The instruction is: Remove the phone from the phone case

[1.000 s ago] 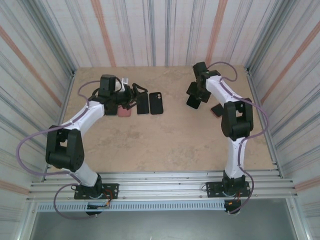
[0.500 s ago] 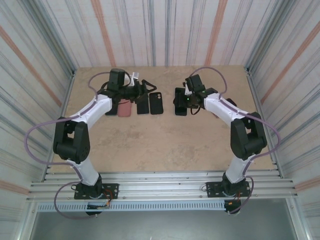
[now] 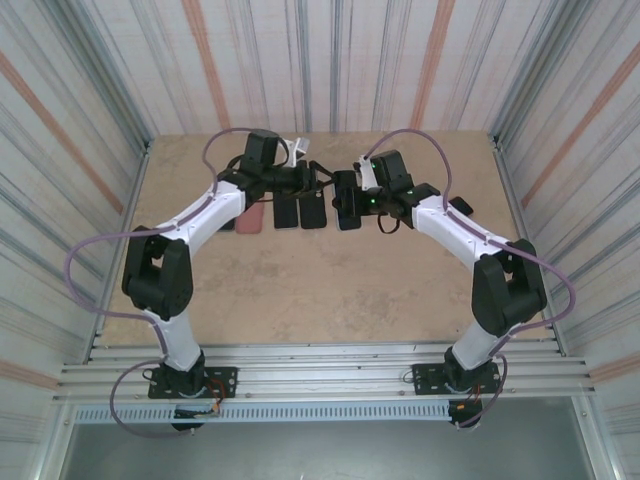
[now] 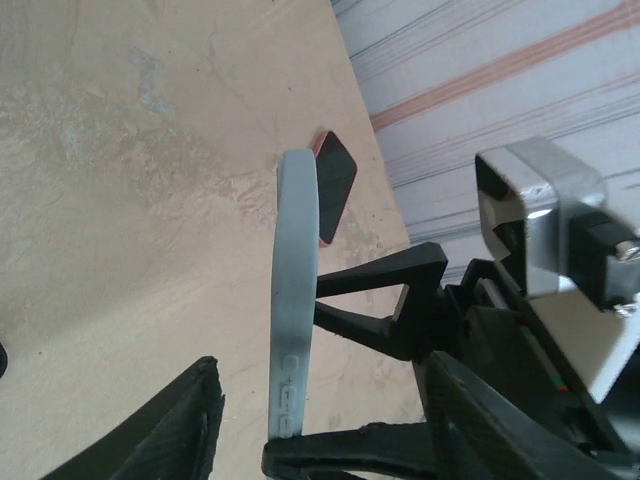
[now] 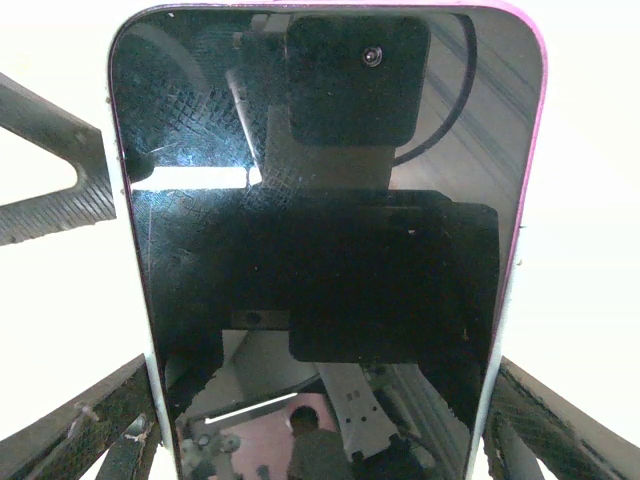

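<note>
The phone (image 5: 320, 200) shows its dark glass screen, framed by a pale phone case (image 4: 296, 300) with a pink tint along one edge. My right gripper (image 5: 320, 385) is shut on its two long sides and holds it above the table, behind the middle (image 3: 347, 200). In the left wrist view the case stands edge-on with its side buttons showing. My left gripper (image 4: 320, 370) is open and straddles that edge, with a clear gap between the case and its left finger (image 4: 160, 430). From above, the left gripper (image 3: 325, 186) meets the phone from the left.
A pink phone (image 3: 250, 216) and two black phones (image 3: 287, 210) (image 3: 314, 208) lie in a row on the tan table (image 3: 330, 290) under the left arm. Another dark, red-edged phone (image 4: 335, 183) lies at the right near the striped wall (image 3: 560, 150).
The right arm has carried the phone leftward to the middle. The left arm has swung right to meet it, and its jaws have narrowed around the case's edge.
</note>
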